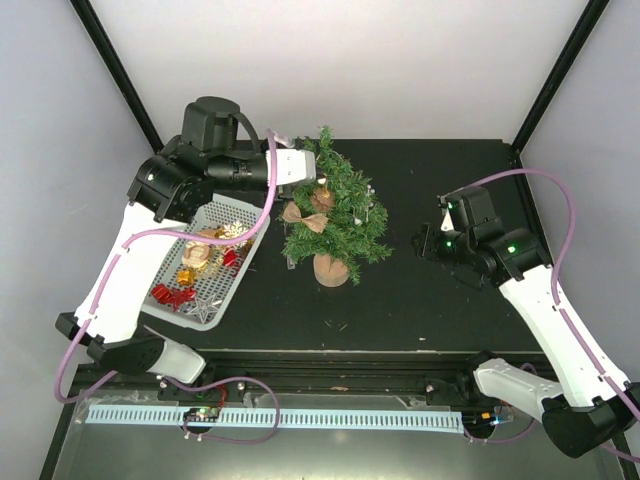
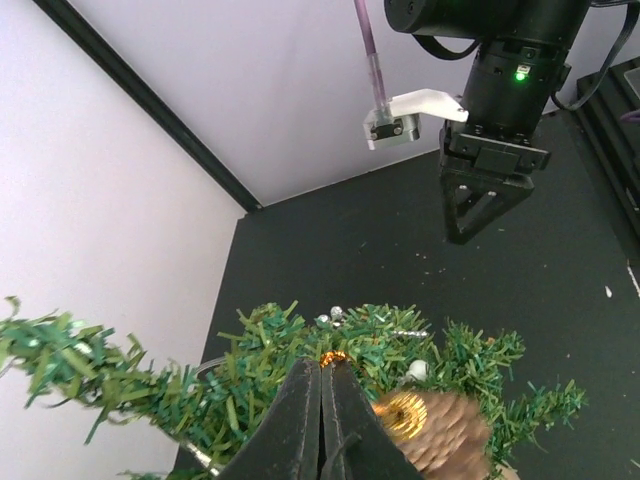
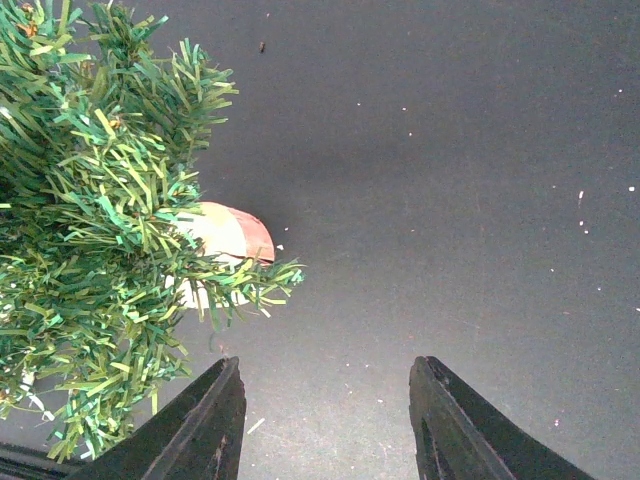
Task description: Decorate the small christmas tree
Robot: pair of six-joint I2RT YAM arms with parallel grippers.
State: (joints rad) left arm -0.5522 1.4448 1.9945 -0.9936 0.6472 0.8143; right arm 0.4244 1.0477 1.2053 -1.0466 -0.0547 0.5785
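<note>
Our left hand (image 2: pixel 322 370) is shut among branches of the small christmas tree (image 1: pixel 335 205), central on the counter (image 1: pixel 420 300), beside a pinecone ornament (image 2: pixel 445 428). Our right hand (image 3: pixel 328 368) hovers open at three o'clock. Withdrawing could snag needles and topple it.

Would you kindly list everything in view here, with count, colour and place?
tree: one, green, mid-table
bow: one, tan, on the tree
pinecone: one, brown with a gold cap, on the tree
basket: one, white, left of the tree
ornaments: several, red and gold, in the basket
table: one, black
left gripper: one, black, shut, at the tree's branches
right gripper: one, black, open and empty, right of the tree
</note>
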